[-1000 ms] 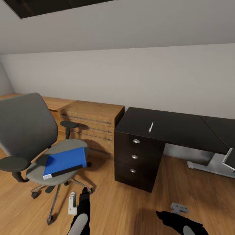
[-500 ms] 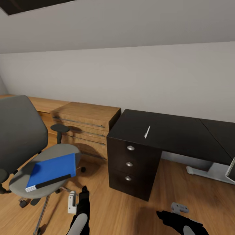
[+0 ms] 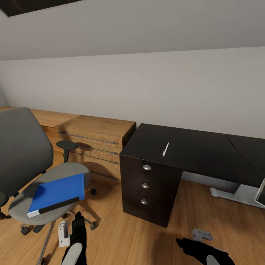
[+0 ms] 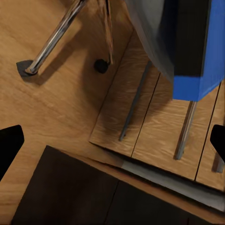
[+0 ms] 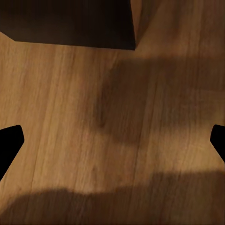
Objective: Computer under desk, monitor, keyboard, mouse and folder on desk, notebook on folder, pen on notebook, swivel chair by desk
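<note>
Table (image 3: 206, 151) sits right of view, black top bare except pen (image 3: 166, 148) near drawer end. Swivel chair (image 3: 25, 154) at left, well apart from it. Folder (image 3: 57, 193) flat on seat, dark spine overhanging front. Left claw (image 3: 71, 230) low just beside seat, spread wide, empty; right claw (image 5: 112, 136) same, over floor. Risk imo: casters roll if arm nudges seat, folder slides off.

A plain pale grey wall (image 3: 154, 88) runs across the back of the room beneath a sloping ceiling (image 3: 140, 25), with a dark skylight (image 3: 33, 5) cut into its upper corner. Warm wooden plank flooring (image 3: 206, 217) covers the ground. A light wooden drawer unit (image 3: 96, 143) with long metal handles stands against the wall.
</note>
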Robot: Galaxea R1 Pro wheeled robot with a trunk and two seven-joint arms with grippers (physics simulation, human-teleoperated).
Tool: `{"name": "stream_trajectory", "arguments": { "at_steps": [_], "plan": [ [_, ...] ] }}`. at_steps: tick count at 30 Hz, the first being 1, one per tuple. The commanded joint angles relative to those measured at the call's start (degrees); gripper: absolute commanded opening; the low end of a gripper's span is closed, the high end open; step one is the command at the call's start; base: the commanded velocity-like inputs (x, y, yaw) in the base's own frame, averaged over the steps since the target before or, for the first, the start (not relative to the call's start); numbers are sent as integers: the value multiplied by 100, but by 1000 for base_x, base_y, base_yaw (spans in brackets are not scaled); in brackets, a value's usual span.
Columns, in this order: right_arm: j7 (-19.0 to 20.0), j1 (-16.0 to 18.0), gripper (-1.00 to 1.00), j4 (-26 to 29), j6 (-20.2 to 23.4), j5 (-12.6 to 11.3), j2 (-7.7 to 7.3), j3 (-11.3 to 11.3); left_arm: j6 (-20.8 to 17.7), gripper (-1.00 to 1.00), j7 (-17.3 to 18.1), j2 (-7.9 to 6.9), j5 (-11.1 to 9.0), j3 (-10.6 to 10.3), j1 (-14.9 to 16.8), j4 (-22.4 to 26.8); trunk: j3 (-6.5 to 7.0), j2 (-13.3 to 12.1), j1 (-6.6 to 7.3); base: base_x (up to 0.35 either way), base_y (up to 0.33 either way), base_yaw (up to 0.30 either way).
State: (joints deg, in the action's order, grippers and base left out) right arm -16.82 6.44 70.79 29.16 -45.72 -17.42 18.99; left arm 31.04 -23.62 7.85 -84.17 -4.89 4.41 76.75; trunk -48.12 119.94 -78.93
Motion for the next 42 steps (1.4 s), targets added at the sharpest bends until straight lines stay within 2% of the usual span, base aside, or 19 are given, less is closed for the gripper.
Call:
{"name": "stream_trajectory", "arguments": {
  "at_steps": [1, 6, 19, 32, 42],
  "plan": [
    [-58, 5, 100, 8, 2, -60, -7, 15, 36, 100, -15, -2, -25, 20, -10, 32, -6, 3, 1, 1, -1, 0],
    [-58, 4, 100, 7, 5, -60, -7, 6, 41, 100, -24, -2, -11, 100, -55, 104, -6, 3, 1, 0, 0, 0],
    [-63, -1, 100, -31, 3, -52, -7, 42, 42, 100, 122, -6, 78, 126, -71, 127, -6, 3, 1, 84, -78, 0],
    [-58, -2, 100, -46, 1, -51, -7, 48, -1, 100, 269, -73, 23, 121, -42, 34, -6, 3, 1, 29, -11, 0],
    [-59, -2, 100, -55, -4, -51, -7, 44, -25, 100, 467, -136, -15, 98, -32, 26, -6, 3, 1, 200, -34, 0]
  ]
}}
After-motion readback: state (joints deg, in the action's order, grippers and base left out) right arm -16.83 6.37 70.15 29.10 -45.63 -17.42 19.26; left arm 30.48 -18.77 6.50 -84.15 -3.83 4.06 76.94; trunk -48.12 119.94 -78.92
